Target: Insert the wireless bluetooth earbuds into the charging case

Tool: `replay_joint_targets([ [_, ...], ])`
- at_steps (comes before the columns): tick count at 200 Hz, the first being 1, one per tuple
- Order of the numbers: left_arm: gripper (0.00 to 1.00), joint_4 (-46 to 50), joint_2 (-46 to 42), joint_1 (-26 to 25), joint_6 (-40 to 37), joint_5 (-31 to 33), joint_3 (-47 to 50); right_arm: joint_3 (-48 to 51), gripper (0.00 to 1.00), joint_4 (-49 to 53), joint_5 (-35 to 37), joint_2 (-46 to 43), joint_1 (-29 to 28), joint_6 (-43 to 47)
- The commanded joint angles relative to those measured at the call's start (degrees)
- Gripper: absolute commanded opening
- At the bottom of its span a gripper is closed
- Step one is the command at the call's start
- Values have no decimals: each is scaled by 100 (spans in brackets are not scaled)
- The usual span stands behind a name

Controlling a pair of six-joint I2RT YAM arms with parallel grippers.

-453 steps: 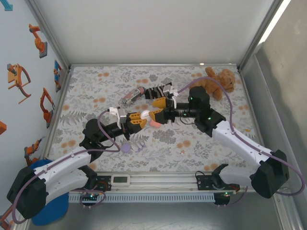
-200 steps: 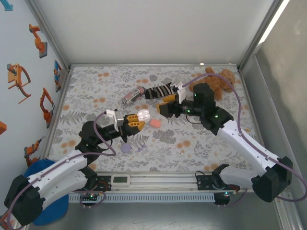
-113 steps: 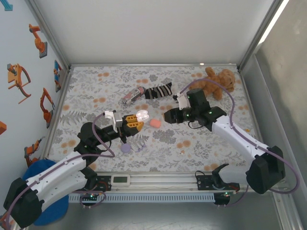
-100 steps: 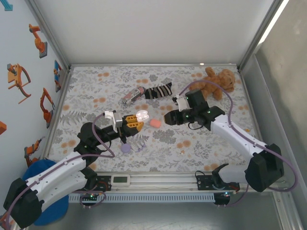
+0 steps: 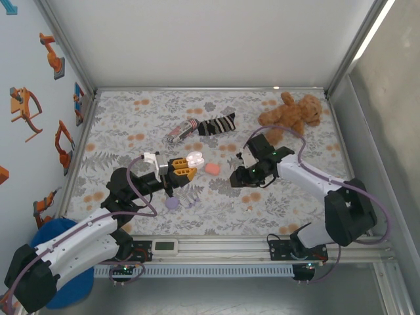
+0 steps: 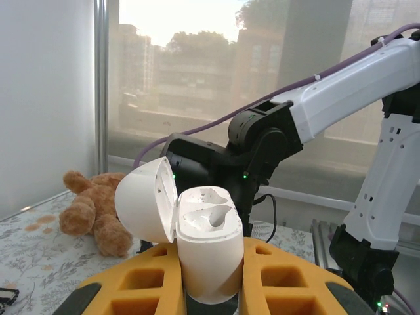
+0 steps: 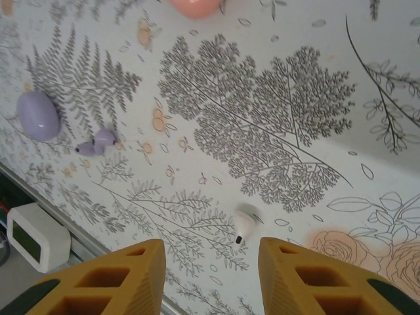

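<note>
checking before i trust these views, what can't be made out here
Pink case: right wrist view, cut off by the top edge; open or shut unclear.
Charging case base: left wrist view, hidden between the yellow fingers.
Purple earbuds: right wrist view, too small to tell whether they touch.
Timer display: right wrist view, slanted, too blurred to read.

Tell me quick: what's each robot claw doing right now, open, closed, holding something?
Left gripper: shut on the open white charging case.
Right gripper: open, holding nothing, above a white earbud.
</note>
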State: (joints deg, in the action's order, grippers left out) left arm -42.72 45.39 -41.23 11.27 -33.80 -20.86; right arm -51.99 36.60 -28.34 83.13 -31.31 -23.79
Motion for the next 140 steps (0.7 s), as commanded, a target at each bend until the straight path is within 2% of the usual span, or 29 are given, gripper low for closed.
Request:
replay_joint_targets([
  [1,0,-105,-58,-17,-117,23,38,26,39,372,116,186,-76,-129],
  [88,0,-95,-37,-19,-120,58,27,196,36,46,342,882,-625,-345],
  [140,0,-87,18,-19,-134,84,21,144,35,-54,349,1101,-675,-354],
])
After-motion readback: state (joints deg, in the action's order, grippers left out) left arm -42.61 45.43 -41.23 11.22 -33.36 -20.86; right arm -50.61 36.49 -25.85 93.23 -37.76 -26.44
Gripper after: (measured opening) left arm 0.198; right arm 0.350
